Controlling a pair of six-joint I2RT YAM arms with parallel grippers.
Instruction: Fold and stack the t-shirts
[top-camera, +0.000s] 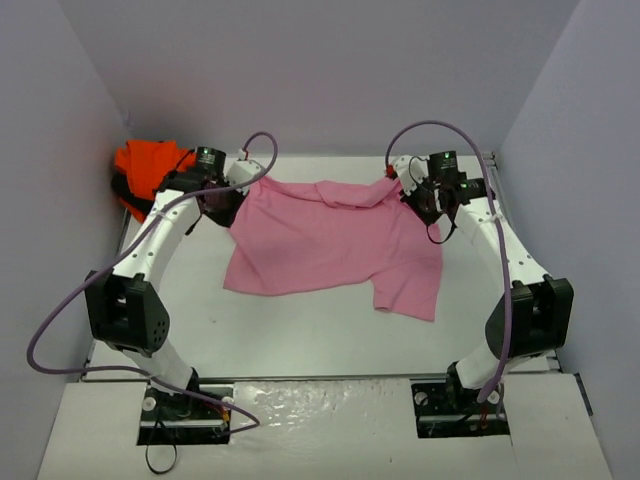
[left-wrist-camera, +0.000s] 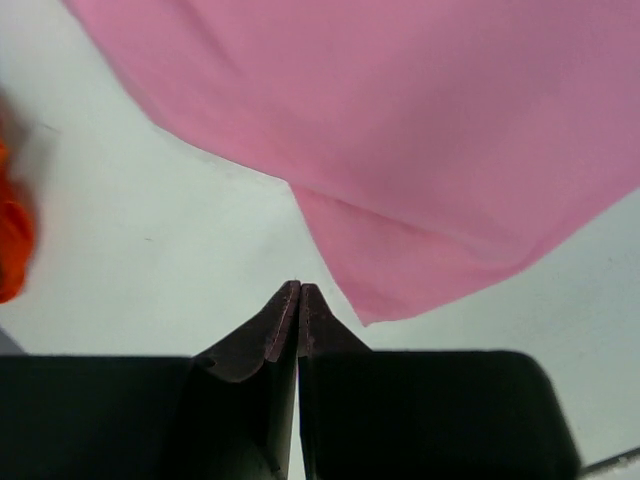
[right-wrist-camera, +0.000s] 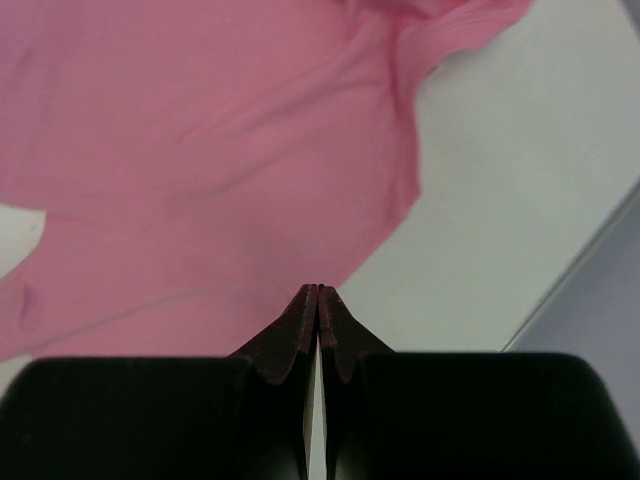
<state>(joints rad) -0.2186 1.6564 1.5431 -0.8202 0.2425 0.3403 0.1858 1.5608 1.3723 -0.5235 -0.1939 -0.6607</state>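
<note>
The light pink t-shirt (top-camera: 330, 245) lies spread and rumpled across the middle of the white table, one sleeve pointing toward the near right. Its hem corner (left-wrist-camera: 400, 280) shows in the left wrist view. The orange t-shirt (top-camera: 145, 168) is bunched at the far left corner, with a dark cloth edge (top-camera: 124, 197) under it. My left gripper (left-wrist-camera: 300, 286) is shut and empty, over bare table just left of the pink hem. My right gripper (right-wrist-camera: 318, 288) is shut too, with nothing between its fingers, above the pink shirt's edge (right-wrist-camera: 250, 200). In the top view, both grippers (top-camera: 224, 204) (top-camera: 424, 203) flank the shirt's far corners.
Grey walls close in the table (top-camera: 300, 330) on the left, back and right. The right table edge and wall (right-wrist-camera: 600, 300) run close beside my right gripper. Purple cables (top-camera: 430, 125) loop above both arms.
</note>
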